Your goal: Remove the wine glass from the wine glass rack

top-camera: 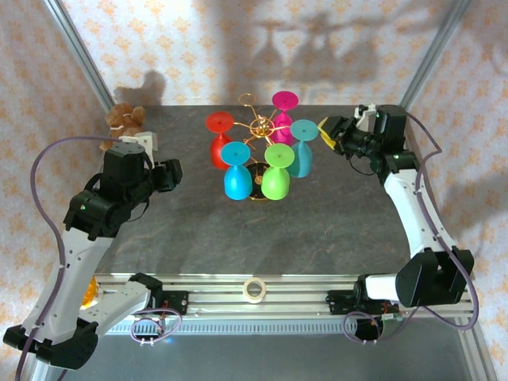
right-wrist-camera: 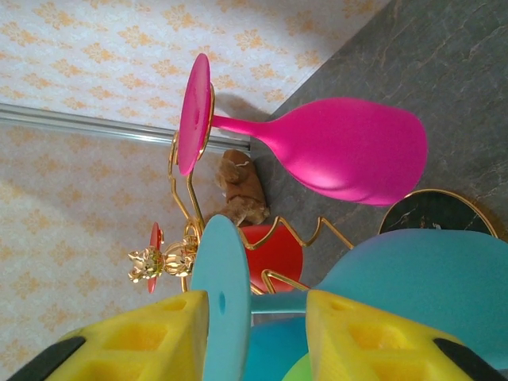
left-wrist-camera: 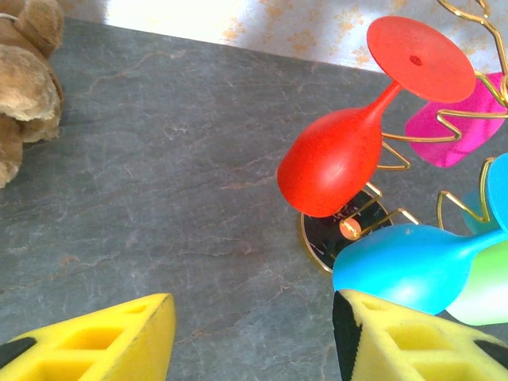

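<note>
Five plastic glasses hang upside down on the gold rack [top-camera: 255, 125] in the middle of the table [top-camera: 341, 214]: a red glass [top-camera: 220, 151], pink glass [top-camera: 284, 101], teal glass [top-camera: 302, 155], blue glass [top-camera: 237, 181] and green glass [top-camera: 275, 182]. The right pincer [top-camera: 328, 135] is in at the teal glass from the right, jaws partway apart with its foot and stem just beyond the tips; can't tell if it's touching. The pink glass hangs just behind, and the green and blue ones crowd the near side, so it's tight. The left pincer [top-camera: 171, 175] sits left of the rack, partly open and holding nothing, with the red glass nearest. A teddy bear [top-camera: 125, 119] sits in the far left corner, and a roll of tape [top-camera: 254, 290] is on the front rail.
</note>
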### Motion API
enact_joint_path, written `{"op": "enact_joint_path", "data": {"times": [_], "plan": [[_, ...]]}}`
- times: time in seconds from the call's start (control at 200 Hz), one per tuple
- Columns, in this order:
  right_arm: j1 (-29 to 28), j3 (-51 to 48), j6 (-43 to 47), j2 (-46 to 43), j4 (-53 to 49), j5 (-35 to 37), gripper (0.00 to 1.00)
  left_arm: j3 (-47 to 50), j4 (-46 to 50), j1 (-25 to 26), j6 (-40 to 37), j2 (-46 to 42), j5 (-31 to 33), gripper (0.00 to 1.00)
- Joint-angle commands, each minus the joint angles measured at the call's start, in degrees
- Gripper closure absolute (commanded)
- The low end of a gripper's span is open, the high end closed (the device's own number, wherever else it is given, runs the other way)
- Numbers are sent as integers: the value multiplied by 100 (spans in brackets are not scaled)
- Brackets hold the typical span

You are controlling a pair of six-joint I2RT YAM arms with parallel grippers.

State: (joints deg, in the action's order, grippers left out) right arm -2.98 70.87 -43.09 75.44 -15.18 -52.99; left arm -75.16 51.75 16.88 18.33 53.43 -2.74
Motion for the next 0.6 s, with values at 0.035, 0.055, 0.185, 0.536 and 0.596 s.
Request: {"op": "enact_joint_path", "data": {"times": [0.035,0.055,0.185,0.536,0.596], "plan": [[-171,343,35,109,232,-88,64,47,-156,44,-145,-127,227,44],[-176,356,50,118,215,-77,65,45,-150,49,-150,-125,227,44],[-192,390,90,130,169,-36,67,24,-170,43,-145,-79,230,44],[-193,489,107,203,8,-97,74,36,-159,43,-192,-97,283,44],[-187,493,104,205,-23,-67,75,27,-141,46,-206,-105,307,44]]}}
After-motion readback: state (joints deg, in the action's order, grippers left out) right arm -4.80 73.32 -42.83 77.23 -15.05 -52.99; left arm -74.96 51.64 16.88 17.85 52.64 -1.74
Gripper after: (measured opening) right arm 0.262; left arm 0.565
